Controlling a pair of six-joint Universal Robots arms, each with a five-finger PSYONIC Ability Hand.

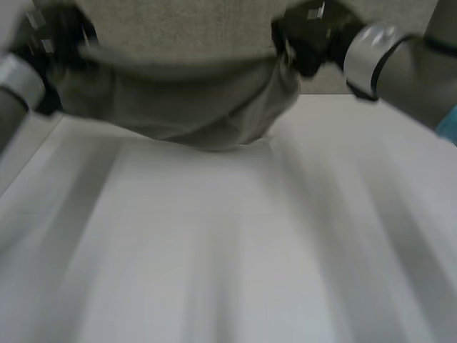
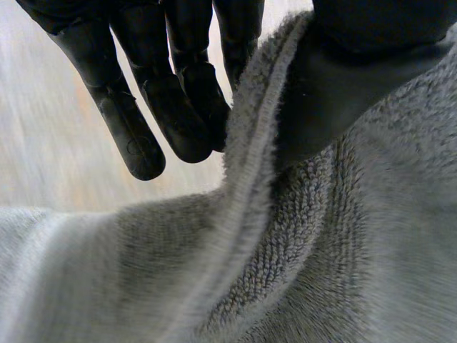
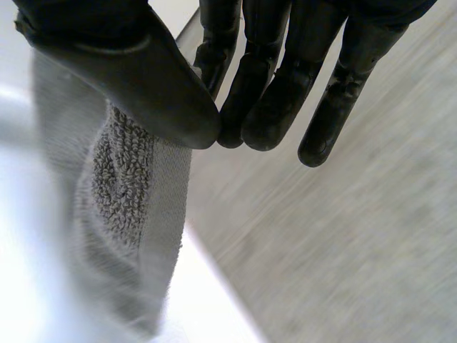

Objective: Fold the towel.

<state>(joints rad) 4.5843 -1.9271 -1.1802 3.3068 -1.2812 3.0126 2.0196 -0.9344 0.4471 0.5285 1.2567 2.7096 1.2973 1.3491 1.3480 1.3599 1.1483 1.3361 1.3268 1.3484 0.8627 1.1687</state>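
Head view: one grey towel [image 1: 193,107] hangs between two hands above the worktop [image 1: 235,250]. Raised level, the left hand [image 1: 53,43] and right hand [image 1: 310,39] each pinch its top edge, thumb against fingers.

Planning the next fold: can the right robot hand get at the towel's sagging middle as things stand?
Probably not: the right robot hand pinches the towel at an edge between thumb and fingers, so it would have to let go first.
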